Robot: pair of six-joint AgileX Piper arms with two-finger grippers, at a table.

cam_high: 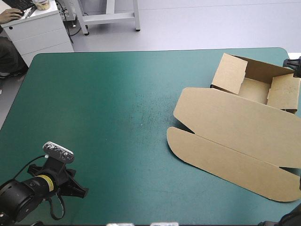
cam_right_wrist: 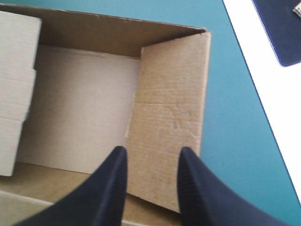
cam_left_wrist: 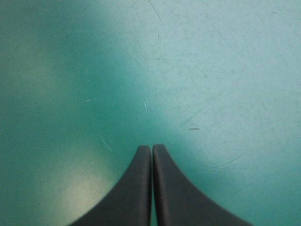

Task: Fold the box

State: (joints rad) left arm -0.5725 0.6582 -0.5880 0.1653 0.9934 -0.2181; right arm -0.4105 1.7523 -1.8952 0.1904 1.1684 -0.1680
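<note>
Released right tool hangs over a raised side wall of the box at two o'clock, likely to tuck it. The clenched, empty left tool idles at seven o'clock.

The box is plain brown board, matt and papery, with no gloss anywhere on it. Close by the right claw, its raised wall shows faint creases and a slightly fibrous face, while the floor of the tray looks paler and smoother. The table wears a teal-green cover, smooth and mostly dull, with a soft sheen where the light falls. Under the left claw that cover carries fine hairline scratches and small scuffs. The fingers of both claws are black, smooth and matt, like moulded plastic or rubber; I cannot tell which.
</note>
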